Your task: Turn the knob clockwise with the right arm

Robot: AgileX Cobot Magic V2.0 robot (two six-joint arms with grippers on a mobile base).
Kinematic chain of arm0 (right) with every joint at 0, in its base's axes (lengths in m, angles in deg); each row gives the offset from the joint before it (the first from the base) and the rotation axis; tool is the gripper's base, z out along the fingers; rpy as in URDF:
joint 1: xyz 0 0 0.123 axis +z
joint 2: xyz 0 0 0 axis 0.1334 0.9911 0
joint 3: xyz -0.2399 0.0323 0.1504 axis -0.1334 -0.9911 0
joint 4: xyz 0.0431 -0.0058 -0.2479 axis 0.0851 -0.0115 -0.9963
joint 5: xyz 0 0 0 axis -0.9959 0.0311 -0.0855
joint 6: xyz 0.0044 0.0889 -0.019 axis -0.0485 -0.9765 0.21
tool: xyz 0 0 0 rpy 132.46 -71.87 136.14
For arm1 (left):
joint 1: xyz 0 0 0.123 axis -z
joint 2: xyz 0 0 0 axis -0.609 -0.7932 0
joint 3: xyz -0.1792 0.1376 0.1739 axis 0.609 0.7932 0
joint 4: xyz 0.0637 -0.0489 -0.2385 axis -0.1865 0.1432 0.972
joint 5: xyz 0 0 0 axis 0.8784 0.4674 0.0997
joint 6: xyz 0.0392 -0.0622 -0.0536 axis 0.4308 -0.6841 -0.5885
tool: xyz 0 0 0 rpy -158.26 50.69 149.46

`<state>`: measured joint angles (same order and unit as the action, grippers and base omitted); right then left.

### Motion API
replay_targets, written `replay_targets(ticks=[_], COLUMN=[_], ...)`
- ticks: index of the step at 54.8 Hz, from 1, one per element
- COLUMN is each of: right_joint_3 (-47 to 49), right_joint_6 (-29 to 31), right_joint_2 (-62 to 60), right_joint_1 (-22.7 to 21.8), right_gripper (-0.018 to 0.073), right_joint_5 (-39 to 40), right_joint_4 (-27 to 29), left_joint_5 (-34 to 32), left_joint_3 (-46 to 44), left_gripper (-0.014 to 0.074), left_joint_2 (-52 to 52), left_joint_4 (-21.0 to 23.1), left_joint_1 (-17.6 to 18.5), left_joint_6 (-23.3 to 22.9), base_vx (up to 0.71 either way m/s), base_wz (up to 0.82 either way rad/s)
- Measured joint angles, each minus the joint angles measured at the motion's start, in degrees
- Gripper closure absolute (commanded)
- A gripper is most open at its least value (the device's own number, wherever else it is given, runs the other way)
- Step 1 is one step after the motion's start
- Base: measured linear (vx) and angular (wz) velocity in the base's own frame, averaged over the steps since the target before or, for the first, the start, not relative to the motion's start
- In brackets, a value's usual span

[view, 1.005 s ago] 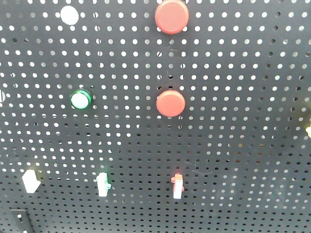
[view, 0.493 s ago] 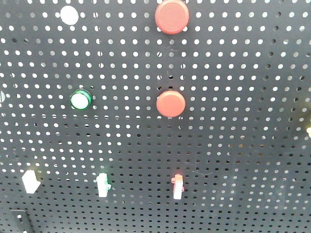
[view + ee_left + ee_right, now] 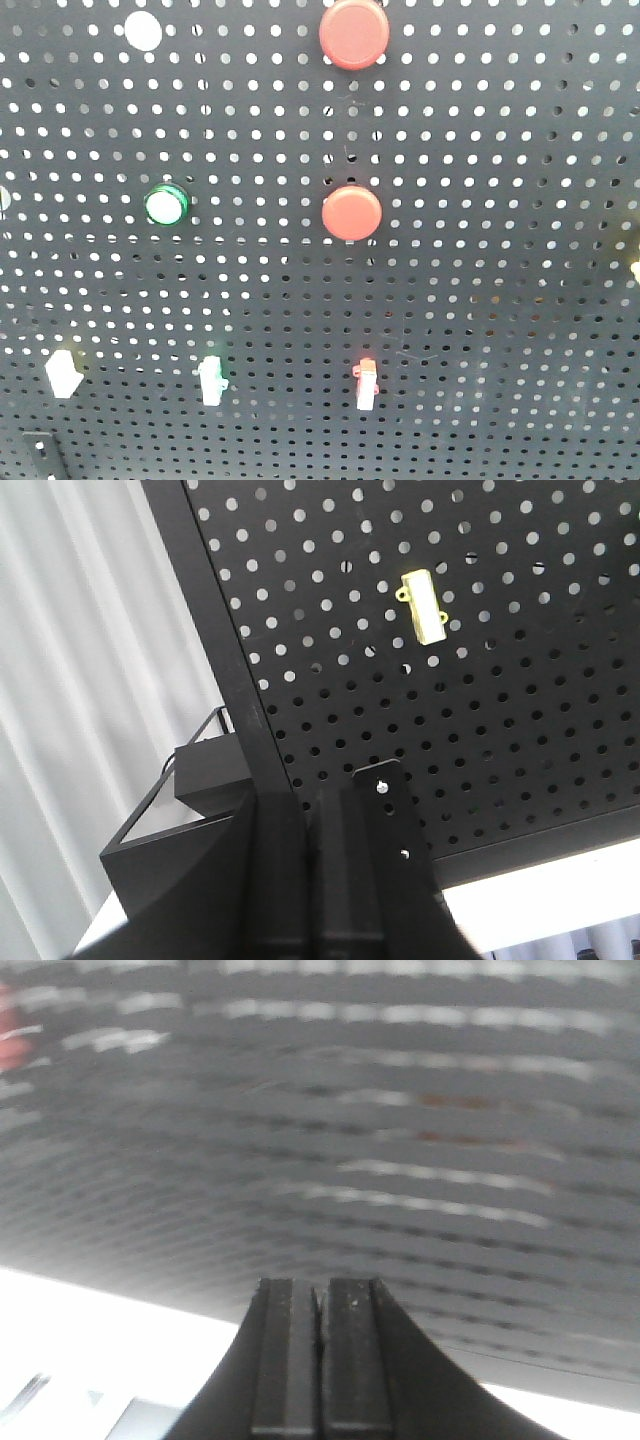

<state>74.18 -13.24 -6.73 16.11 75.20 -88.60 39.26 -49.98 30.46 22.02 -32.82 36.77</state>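
Black pegboard [image 3: 480,300] fills the front view. Two red round knobs on it: upper [image 3: 353,33], lower [image 3: 351,212]. Also a green-ringed button [image 3: 165,205], a white cap [image 3: 143,31], three small clip switches along the bottom, the right one red-tipped [image 3: 366,385]. No arm or hand in this view; can't tell which red knob is the target.

Left wrist view: left hand [image 3: 325,880] has fingers pressed together, grasping nothing, parked low near the board's left frame edge. A yellow clip [image 3: 424,606] sits well above it.

Right wrist view: right hand [image 3: 320,1360] also clenched with nothing between the fingers. Board ahead is smeared with motion blur; a red blob [image 3: 8,1035] at the far left edge is probably one of the knobs, well off the hand's axis.

Judgement: task is at the approach stage. Knob not contacted, no rotation evident. Left to do: line up, open, grip, twist clockwise.
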Motion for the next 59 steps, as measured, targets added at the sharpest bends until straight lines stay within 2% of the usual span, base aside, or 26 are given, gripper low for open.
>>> replay_targets(ticks=[7, 16, 59], right_joint_3=[-4.9, -9.3, -10.0], right_joint_6=[0.9, 1.1, 0.9], right_joint_2=[-9.6, -17.6, -17.9], right_joint_1=[-4.9, -8.0, -8.2], right_gripper=[0.0564, 0.0564, 0.0564], right_joint_5=[1.0, 1.3, -1.7], right_joint_4=[0.0, 0.0, 0.0], left_joint_5=[0.0, -0.1, 0.0], left_joint_3=[0.0, 0.0, 0.0], left_gripper=[0.0603, 0.0603, 0.0603], left_joint_2=[0.0, 0.0, 0.0], left_joint_4=[0.0, 0.0, 0.0], left_joint_1=[0.0, 0.0, 0.0], left_joint_6=[0.0, 0.0, 0.0], base_vx=[0.0, 0.0, 0.0], base_wz=[0.0, 0.0, 0.0])
